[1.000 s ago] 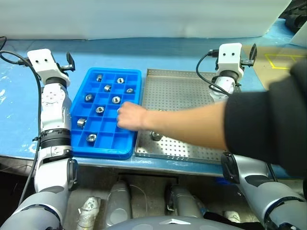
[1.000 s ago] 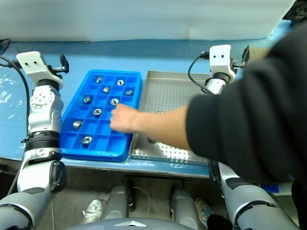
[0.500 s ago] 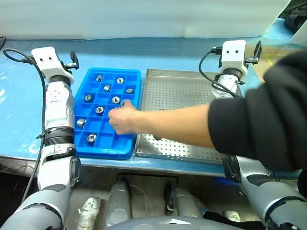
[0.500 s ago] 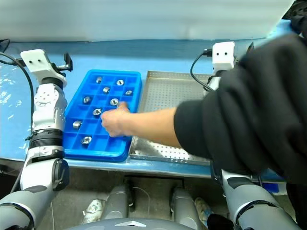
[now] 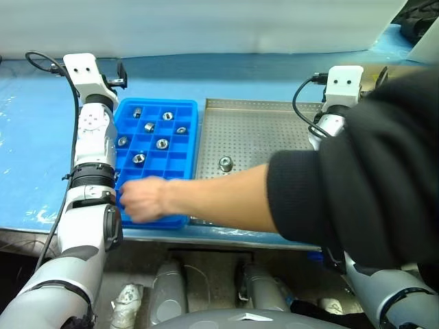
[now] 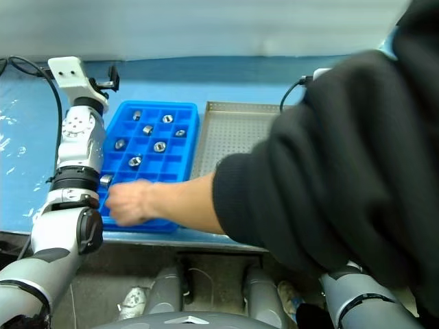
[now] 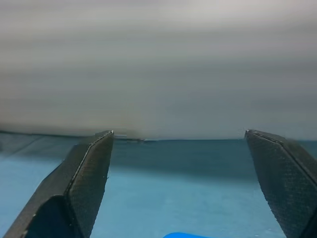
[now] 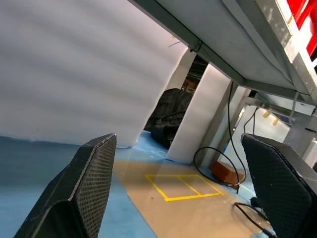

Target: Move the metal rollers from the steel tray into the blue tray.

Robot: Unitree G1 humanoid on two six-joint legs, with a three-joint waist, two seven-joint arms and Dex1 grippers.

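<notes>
Blue counter (image 5: 41, 137) carries the blue tray (image 5: 188, 113), eight metal rollers (image 5: 162, 144) showing inside; beside it the steel tray (image 5: 274, 130) holds one. A person's hand (image 5: 140, 199) has slid to that tray's near edge. My left gripper (image 7: 178, 188) and right gripper (image 8: 178, 188) stand spread, empty.

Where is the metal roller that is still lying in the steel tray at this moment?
In the left eye view, the metal roller lies on the steel tray, left of its middle, near the blue tray and just beyond the person's forearm.
</notes>
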